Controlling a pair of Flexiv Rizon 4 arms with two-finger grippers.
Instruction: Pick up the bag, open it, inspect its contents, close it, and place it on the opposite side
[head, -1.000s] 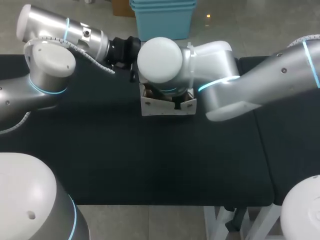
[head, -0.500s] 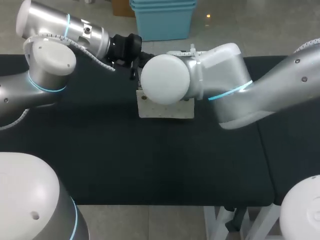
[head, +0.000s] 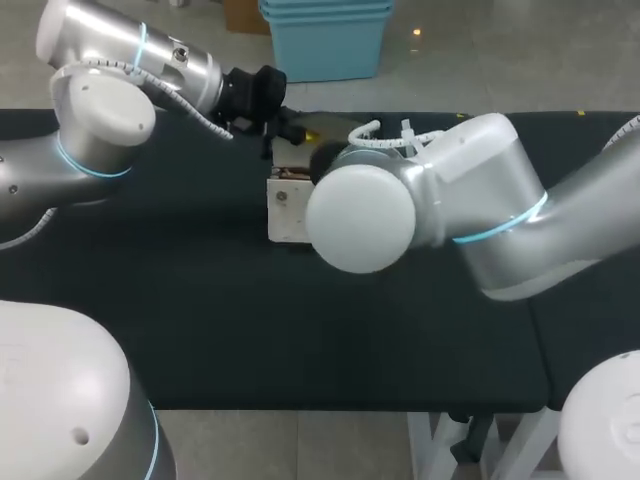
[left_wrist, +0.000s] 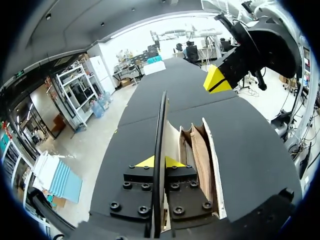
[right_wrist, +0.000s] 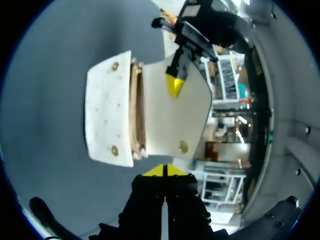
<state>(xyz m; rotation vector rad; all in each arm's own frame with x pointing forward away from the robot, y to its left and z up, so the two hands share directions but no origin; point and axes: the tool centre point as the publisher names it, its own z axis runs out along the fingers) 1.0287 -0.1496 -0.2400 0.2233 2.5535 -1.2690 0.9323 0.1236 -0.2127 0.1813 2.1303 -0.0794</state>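
Bag (head: 286, 212) open on the worktop (head: 200, 320), nearer its far edge, well apart from near and side edges. My left claw (left_wrist: 160, 162) pinches the flap (right_wrist: 186, 116); right claw (right_wrist: 163, 170) pressed together, seemingly clear of it

**Bag** (head: 285, 210): off-white leather-look panels, faintly grained, matt. Small round metal studs (right_wrist: 115, 66) with a dull shine. Inner walls tan and smooth, like hide or stiff card.

**Surface** (head: 300, 330): black cloth-like covering, matt, finely textured.

**Left arm** (head: 95, 40), **right arm** (head: 590, 200): silver-grey casing, smooth, satin sheen. Joint caps (head: 360, 220) white, smooth, plastic-looking.

**Left pincer** (left_wrist: 157, 162), **right pincer** (right_wrist: 162, 171): black matt bodies set with dark screw heads. Tips yellow, smooth, plastic-looking.
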